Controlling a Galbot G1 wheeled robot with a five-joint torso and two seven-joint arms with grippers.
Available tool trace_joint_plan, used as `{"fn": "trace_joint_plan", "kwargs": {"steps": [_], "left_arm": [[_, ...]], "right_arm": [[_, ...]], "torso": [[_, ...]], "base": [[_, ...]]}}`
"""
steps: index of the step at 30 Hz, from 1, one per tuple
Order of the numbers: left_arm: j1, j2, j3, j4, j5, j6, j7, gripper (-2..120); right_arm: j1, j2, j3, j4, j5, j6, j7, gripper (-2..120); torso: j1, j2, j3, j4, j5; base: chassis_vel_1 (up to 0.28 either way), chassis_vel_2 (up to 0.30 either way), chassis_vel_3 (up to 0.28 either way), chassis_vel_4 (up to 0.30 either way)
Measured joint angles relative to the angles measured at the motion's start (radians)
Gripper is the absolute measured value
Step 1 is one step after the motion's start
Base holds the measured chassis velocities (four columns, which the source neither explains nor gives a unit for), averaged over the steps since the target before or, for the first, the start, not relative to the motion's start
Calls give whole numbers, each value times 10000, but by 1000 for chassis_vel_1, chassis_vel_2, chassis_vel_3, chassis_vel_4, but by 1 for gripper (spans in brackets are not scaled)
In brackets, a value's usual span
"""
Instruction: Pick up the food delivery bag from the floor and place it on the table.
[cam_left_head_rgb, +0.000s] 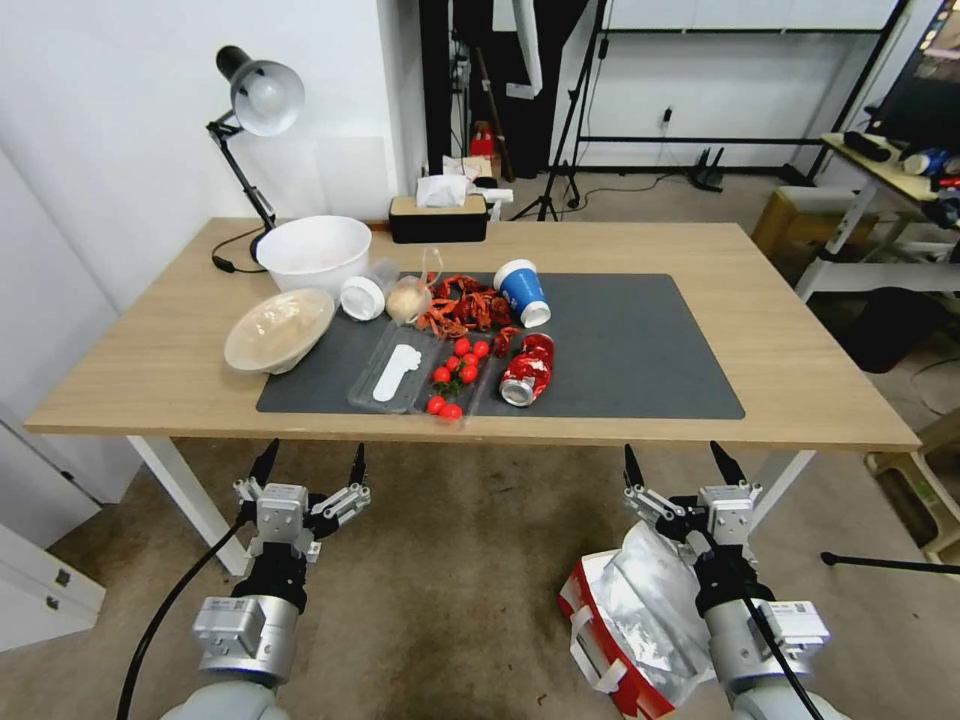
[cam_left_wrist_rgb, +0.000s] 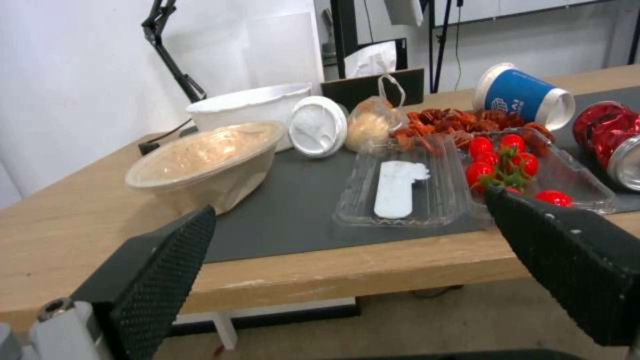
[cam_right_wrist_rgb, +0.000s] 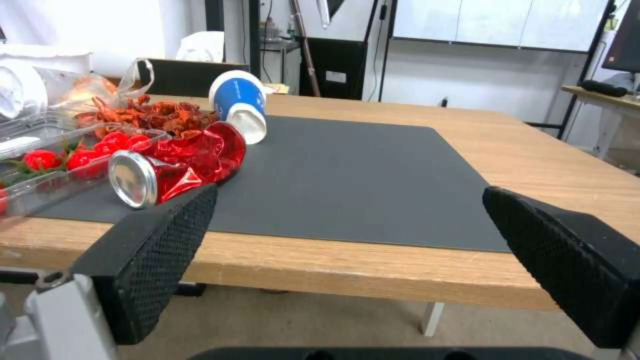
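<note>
The food delivery bag (cam_left_head_rgb: 630, 625) sits on the floor (cam_left_head_rgb: 450, 590) under my wide-open right gripper (cam_left_head_rgb: 680, 462), so I should reach down for a white strap, left gripper (cam_left_head_rgb: 308, 462) open too.

A plain white wall (cam_left_head_rgb: 120, 130) closes the left side of the room, with a white drawer unit (cam_left_head_rgb: 35, 580) at its foot. A black desk lamp (cam_left_head_rgb: 255, 100) with a pale shade leans in from the far left. Beyond, a dark doorway (cam_left_head_rgb: 500, 80) stands at the far centre — black tripod stands (cam_left_head_rgb: 565, 130) beside it — and a white far wall (cam_left_head_rgb: 720, 90) runs rightward. A smaller cluttered desk (cam_left_head_rgb: 880, 180) occupies the far right.
</note>
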Motion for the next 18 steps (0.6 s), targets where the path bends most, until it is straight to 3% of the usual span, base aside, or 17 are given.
{"fn": "trace_joint_plan", "kwargs": {"steps": [18], "left_arm": [[-1, 24, 17, -12, -37, 27, -53, 100]], "right_arm": [[-11, -7, 21, 54, 26, -158, -46, 100]], "torso": [[0, 0, 0, 0, 1]], "base": [[0, 0, 0, 0]]}}
